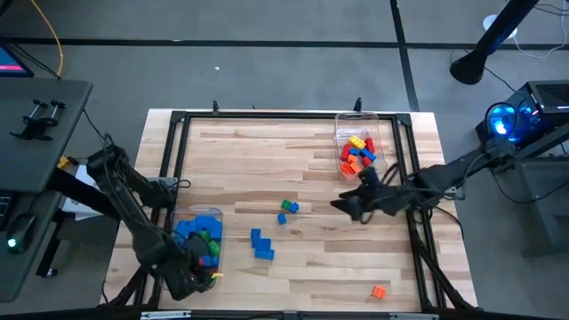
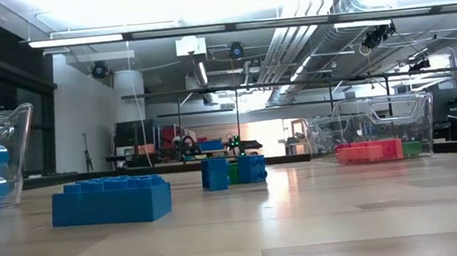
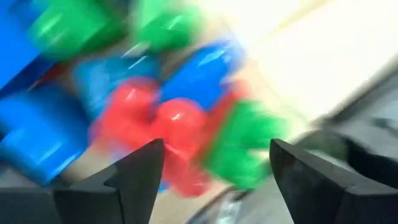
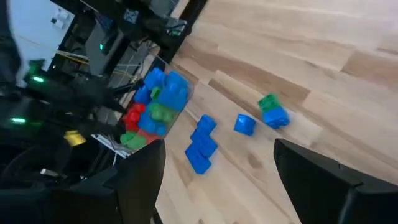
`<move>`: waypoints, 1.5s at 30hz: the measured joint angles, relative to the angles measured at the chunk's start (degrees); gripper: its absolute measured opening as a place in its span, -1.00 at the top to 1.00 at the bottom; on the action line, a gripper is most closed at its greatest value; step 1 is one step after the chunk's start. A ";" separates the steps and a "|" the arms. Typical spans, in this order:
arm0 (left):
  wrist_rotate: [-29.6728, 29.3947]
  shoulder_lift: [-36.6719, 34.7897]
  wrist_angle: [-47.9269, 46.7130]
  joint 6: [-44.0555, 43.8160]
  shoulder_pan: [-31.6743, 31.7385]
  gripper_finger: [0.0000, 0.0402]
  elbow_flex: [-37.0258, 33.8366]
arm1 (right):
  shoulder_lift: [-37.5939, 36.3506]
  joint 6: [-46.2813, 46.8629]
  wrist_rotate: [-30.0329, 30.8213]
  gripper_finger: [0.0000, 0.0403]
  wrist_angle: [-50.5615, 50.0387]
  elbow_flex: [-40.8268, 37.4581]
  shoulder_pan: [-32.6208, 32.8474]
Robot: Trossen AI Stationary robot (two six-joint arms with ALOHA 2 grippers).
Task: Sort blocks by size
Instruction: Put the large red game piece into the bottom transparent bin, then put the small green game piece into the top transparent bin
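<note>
Tools: left tool (image 3: 211, 168) open over blocks (image 3: 168, 124) | right tool (image 4: 217, 180) open | orange block (image 1: 379, 291) only overhead

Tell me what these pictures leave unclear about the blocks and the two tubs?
- Left tub: the left gripper and arm cover part of it from above; the left wrist view is smeared, so its blocks cannot be counted.
- Right tub: its blocks are too small to size up from above.
- Orange block: too small to see its studs.
- Low view: the blue brick hides the table behind it.
</note>
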 joint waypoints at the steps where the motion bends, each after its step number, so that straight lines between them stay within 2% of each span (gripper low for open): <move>1: -2.53 -1.26 1.38 1.39 0.00 -0.38 0.05 | 1.22 -0.47 -1.20 -0.47 1.35 0.00 -0.81; 3: -5.16 -3.24 1.94 3.56 -0.08 -0.39 0.11 | 4.35 -1.32 -3.96 -0.47 4.96 0.00 -2.47; 7: -3.59 -5.01 -0.66 4.56 -1.50 -0.39 0.00 | 11.34 -1.39 -9.08 -0.47 10.32 0.00 -4.98; 9: -5.68 -6.17 1.02 3.60 -2.33 -0.39 -0.05 | 15.01 0.29 -11.59 -0.47 9.92 0.51 -6.39; 15: -28.63 -10.74 9.36 8.37 -3.11 -0.39 0.06 | 28.04 2.19 -18.93 -0.47 7.01 5.34 -12.69; 19: -35.12 -13.07 8.37 10.81 -1.48 -0.39 0.06 | 35.25 6.46 -19.83 -0.47 1.28 10.41 -17.70; 22: -36.37 -13.73 8.45 13.49 0.22 -0.39 0.06 | 40.47 7.13 -20.63 -0.47 1.06 14.08 -20.61; 24: -35.92 -13.72 8.47 15.22 1.16 -0.39 0.06 | 43.80 7.65 -23.42 -0.47 0.94 16.22 -21.97; 29: -34.38 -13.53 8.60 18.71 2.12 -0.39 0.06 | 49.17 8.06 -27.54 -0.47 -0.47 20.40 -22.42; 35: -34.56 -13.51 8.65 20.20 2.19 -0.39 0.06 | 50.33 10.35 -26.21 -0.35 -7.68 22.14 -21.53; 40: -34.71 -13.51 8.82 22.27 2.73 -0.39 0.06 | 50.31 12.40 -25.20 -0.21 -7.04 22.21 -21.74; 45: -34.82 -13.51 8.91 22.32 2.78 -0.39 0.06 | 50.31 13.81 -23.57 -0.17 -4.19 22.21 -21.74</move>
